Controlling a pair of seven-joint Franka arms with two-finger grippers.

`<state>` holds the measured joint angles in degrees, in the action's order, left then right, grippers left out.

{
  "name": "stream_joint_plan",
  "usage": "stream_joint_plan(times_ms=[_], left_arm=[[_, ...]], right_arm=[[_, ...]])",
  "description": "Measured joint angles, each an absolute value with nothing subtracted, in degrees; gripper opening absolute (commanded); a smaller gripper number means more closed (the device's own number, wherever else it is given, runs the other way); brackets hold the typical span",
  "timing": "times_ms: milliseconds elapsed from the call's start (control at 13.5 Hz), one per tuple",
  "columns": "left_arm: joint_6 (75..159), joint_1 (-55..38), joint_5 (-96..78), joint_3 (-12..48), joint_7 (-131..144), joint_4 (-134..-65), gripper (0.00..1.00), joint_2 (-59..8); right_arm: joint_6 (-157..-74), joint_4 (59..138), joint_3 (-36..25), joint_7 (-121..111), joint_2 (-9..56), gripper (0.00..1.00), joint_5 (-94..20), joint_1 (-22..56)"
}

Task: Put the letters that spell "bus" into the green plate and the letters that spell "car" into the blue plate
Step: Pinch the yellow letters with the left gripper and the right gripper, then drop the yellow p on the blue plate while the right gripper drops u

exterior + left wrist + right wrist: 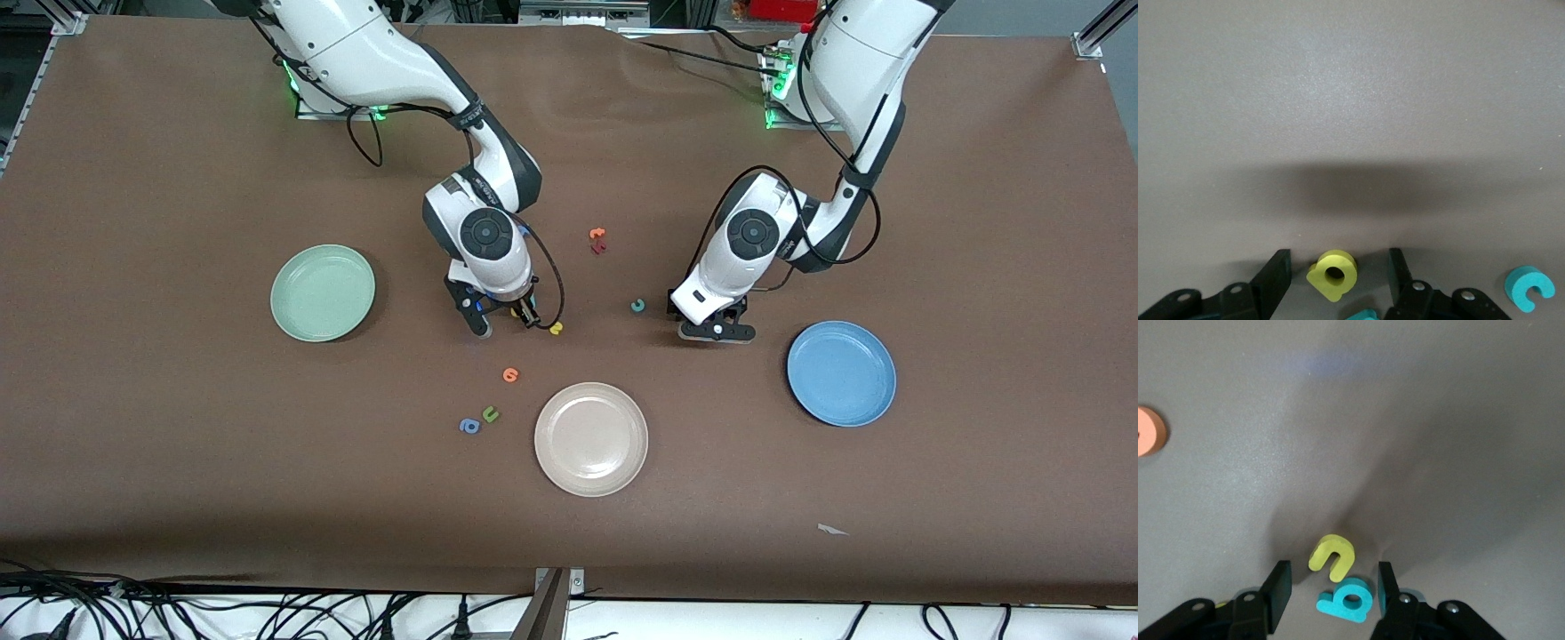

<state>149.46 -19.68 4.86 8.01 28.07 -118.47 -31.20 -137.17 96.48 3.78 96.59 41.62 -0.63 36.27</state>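
My left gripper (716, 331) (1337, 260) is down at the table beside the blue plate (841, 372). It stands open around the yellow a (1333, 274), with a gap on each side. A teal c (1529, 288) (637, 306) lies close by. My right gripper (502, 318) (1333, 570) is low over the table between the green plate (323, 292) and a yellow s (556, 328). It is open, with the teal b (1346, 599) and the yellow u (1333, 556) between its fingers, neither of them touched. Both plates are bare.
A cream-white plate (591, 438) sits nearer the front camera. An orange letter (510, 375), a green u (490, 413) and a blue a (468, 426) lie beside it. Orange and red letters (597, 241) lie between the arms. The edge of another teal letter (1365, 315) shows under the left gripper.
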Motion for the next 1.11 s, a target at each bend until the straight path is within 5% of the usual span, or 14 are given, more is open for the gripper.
stream_joint_plan(times_ms=[666,887,1109], left_arm=[[148.31,-19.80,4.95,8.11,28.80,-118.01,0.20,-30.78],[147.26,-19.78,4.95,7.79,28.86,-117.63,0.17,-30.77],[134.40,-18.91,4.98,5.34,27.59,-110.64,0.17,-30.53]], right_arm=[[-137.96,96.30,3.55,96.60,41.84,0.45,-0.56,36.34],[-137.99,96.29,3.33,96.58,41.78,0.30,-0.50,36.36],[-137.97,96.30,3.07,96.54,41.67,0.17,-0.43,36.37]])
